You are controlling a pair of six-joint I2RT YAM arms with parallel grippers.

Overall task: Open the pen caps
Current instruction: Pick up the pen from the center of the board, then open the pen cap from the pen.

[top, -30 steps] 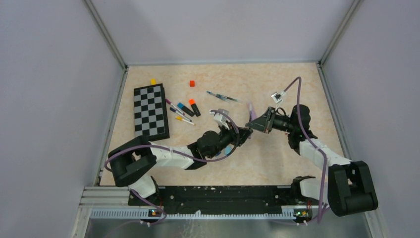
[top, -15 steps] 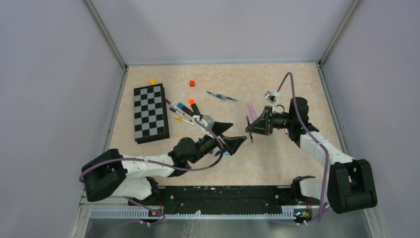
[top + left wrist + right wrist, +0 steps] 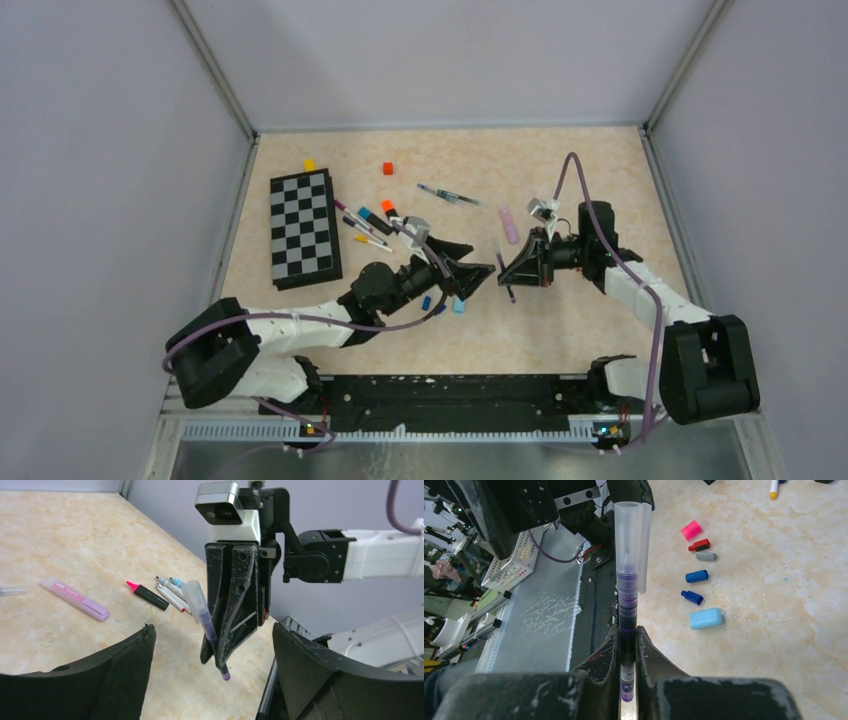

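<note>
At mid-desk, between my two arms, my right gripper (image 3: 627,640) is pressed together on the barrel of a purple pen (image 3: 628,607), pinching it near its tail end. A clear cap (image 3: 632,535) sits over the tip, and the capped end sticks out well beyond the fingertips. From above, that pen (image 3: 505,272) hangs off the desk (image 3: 560,170) and runs roughly crosswise to both grippers.

My left gripper (image 3: 481,261) faces the right gripper (image 3: 510,272) with its fingers spread wide. Through the left wrist camera the capped pen (image 3: 205,620) shows in the gap between those two fingers (image 3: 115,670), slanting with the cap (image 3: 194,594) uppermost. Neither finger touches it.

On the desk near the left gripper lies a small cluster of loose caps (image 3: 697,576): pink, red, grey, two blue, and a larger light blue one (image 3: 705,618). All are apart from the pen I hold.

Farther back a pink highlighter (image 3: 509,224) lies alone. More pens (image 3: 368,226) lie in a bunch beside the checkerboard (image 3: 304,224).
</note>
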